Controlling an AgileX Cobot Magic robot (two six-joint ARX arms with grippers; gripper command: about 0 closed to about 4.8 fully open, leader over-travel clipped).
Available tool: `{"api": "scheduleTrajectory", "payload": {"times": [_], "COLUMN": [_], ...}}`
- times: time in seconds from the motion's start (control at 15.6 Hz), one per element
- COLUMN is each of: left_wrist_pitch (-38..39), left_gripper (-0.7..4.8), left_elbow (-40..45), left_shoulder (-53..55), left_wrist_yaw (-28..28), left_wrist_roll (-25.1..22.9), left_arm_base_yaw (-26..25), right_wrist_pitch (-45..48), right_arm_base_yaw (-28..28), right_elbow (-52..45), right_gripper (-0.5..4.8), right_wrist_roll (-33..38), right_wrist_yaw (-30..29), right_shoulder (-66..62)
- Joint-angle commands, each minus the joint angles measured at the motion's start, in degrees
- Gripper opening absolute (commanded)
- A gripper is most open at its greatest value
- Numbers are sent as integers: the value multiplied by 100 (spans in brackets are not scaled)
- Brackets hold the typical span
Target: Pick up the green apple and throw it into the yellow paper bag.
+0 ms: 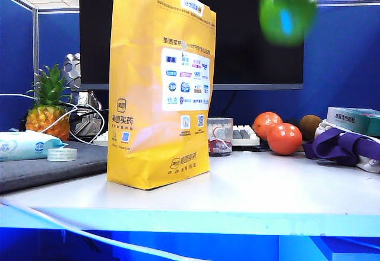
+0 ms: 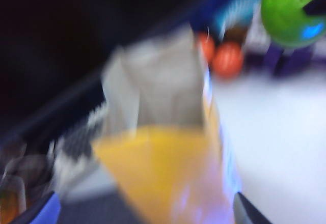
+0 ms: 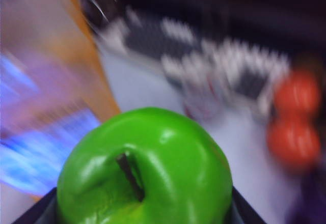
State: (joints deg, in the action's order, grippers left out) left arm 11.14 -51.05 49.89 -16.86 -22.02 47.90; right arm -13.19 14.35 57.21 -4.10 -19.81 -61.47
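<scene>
**Apple up high, bag waiting to the side**

You had the green apple (image 3: pixel 145 170) held in the right gripper (image 3: pixel 145 203) — its two dark finger tips sat on either side of the fruit, stem facing the wrist cam. In the outside view the apple was a green blur up in the air, to the right of the yellow paper bag (image 1: pixel 160 89), well apart from it. The bag stood upright on the table (image 1: pixel 285 184), top open.

Your left gripper (image 2: pixel 147 211) hung short of the bag's open mouth. Only the edges of its fingers showed at the frame corners, far apart w/ nothing between them — so wide open, empty.

About the apple: it looked shiny and smooth, so prob. slippery. Round and hard too, not squishy. Best hold is across the fat middle, like you had it. The bag is thin paper & creased, so it could tip or dent if the apple hit its side. The orange-red fruits (image 1: pixel 276 131) sat behind, not touched.
</scene>
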Motion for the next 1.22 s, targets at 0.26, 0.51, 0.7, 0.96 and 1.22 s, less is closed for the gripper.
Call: {"api": "scheduleTrajectory", "payload": {"times": [0.26, 0.51, 0.7, 0.96, 1.22], "left_wrist_pitch": [-496, -442, -446, -295, -223], "left_gripper": [479, 479, 479, 479, 479], "left_elbow": [-42, -42, -42, -42, -42], "left_shoulder": [-118, -120, -118, -111, -83], "left_wrist_yaw": [2039, 2354, 509, 90, 686], "left_wrist_roll": [-74, -46, -46, 59, 278], "left_arm_base_yaw": [-2, -2, -4, -249, -422], "right_wrist_pitch": [396, 730, 887, 868, 1132], "right_arm_base_yaw": [721, 938, 940, 1014, 1021], "right_elbow": [1276, 1593, 2199, 2673, 2673], "right_gripper": [116, 116, 116, 117, 479], "right_wrist_roll": [157, 234, 391, 560, 715], "right_wrist_yaw": [-1355, -1532, -1779, -1915, -2127], "right_shoulder": [50, -756, -1709, -2457, -2463]}}
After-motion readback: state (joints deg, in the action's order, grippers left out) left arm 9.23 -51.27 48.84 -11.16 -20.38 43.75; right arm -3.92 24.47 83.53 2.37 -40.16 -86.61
